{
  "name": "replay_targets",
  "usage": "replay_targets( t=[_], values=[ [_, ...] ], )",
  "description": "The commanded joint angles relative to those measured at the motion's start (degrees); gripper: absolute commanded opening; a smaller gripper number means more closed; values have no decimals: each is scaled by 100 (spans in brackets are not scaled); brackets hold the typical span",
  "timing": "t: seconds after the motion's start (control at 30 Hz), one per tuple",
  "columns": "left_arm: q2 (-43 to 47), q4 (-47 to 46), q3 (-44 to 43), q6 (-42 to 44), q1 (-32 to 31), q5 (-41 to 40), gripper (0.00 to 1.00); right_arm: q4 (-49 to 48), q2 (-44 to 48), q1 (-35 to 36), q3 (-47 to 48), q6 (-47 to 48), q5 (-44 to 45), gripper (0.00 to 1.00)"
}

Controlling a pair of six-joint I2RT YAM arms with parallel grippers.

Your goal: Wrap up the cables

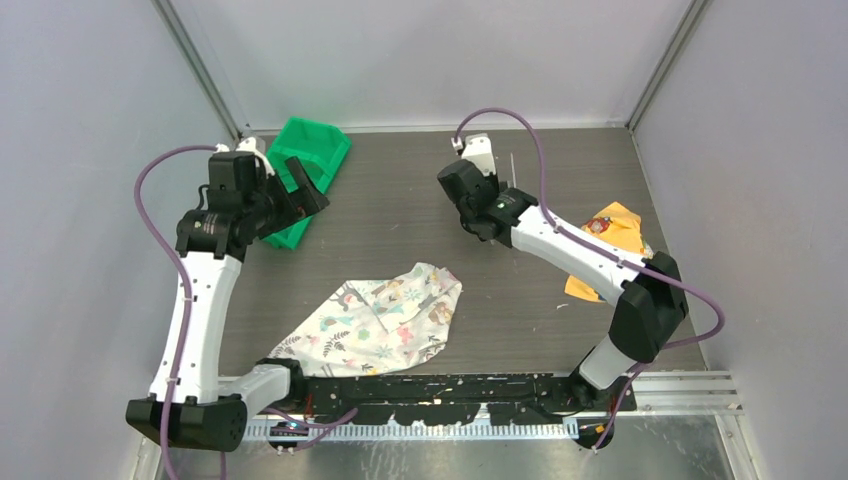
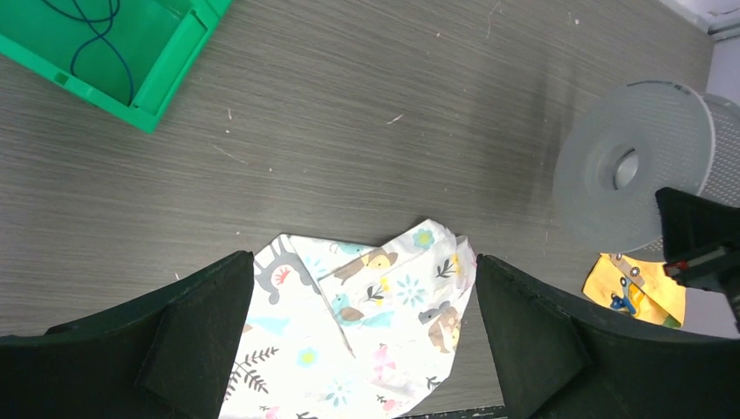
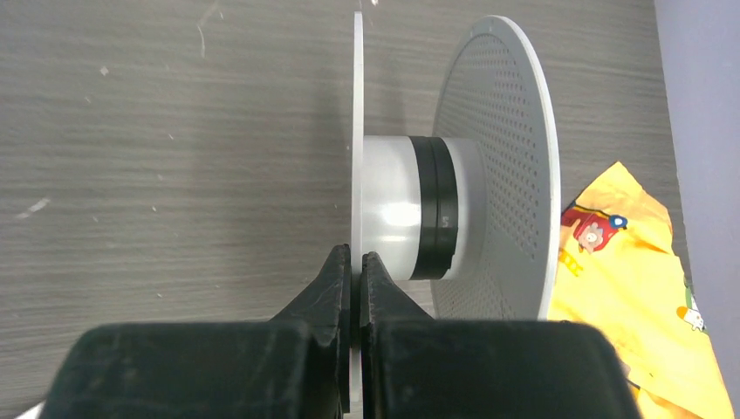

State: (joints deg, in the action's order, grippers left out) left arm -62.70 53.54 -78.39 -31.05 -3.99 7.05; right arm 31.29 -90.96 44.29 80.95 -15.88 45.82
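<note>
The spool [image 3: 410, 209] is held toward the right of the surface [image 1: 400, 225] by the right gripper [image 3: 356, 260]. Its jaws are pressed together on the rim of the thinner disc, which is pinched edge-on. The left gripper [image 2: 365, 271] hangs by the green bin with its jaws spread wide and nothing between them.

The cable [image 2: 98, 39] lies as loose dark blue loops inside the green bin [image 2: 174, 63], at the far left and well apart from the spool. A dark band is also seen round the hub, probably turns already wound.

The step in hand is judged to be fetching the loose wire. It would best be taken at a single strand near a loop's crown, not from the heap, so that tangles are not dragged out of the bin. It should then be led across under light tension into the gap between the discs. Meanwhile the spool should be kept steady, since a pinch on a thin rim can slip or twist.

The spool is held with both discs upright, its long axis lying about level with the surface. One flat face is turned toward the left gripper.
</note>
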Motion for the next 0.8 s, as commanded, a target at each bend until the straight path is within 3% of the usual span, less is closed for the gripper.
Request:
replay_targets(
  t=[0.0, 0.63, 0.7, 0.77],
  values=[
    [14, -212, 119, 38, 30, 145, 100, -675, 84, 39, -171, 14, 395, 1],
    [137, -189, 452, 90, 29, 162, 100, -1539, 384, -265, -1160, -851, -1039, 1],
    [152, -150, 464, 89, 30, 127, 100, -1495, 381, -267, -1186, -916, -1052, 15],
    [157, -117, 468, 105, 29, 117, 100, -1504, 474, -272, -1240, -971, -1058, 35]
  ],
)
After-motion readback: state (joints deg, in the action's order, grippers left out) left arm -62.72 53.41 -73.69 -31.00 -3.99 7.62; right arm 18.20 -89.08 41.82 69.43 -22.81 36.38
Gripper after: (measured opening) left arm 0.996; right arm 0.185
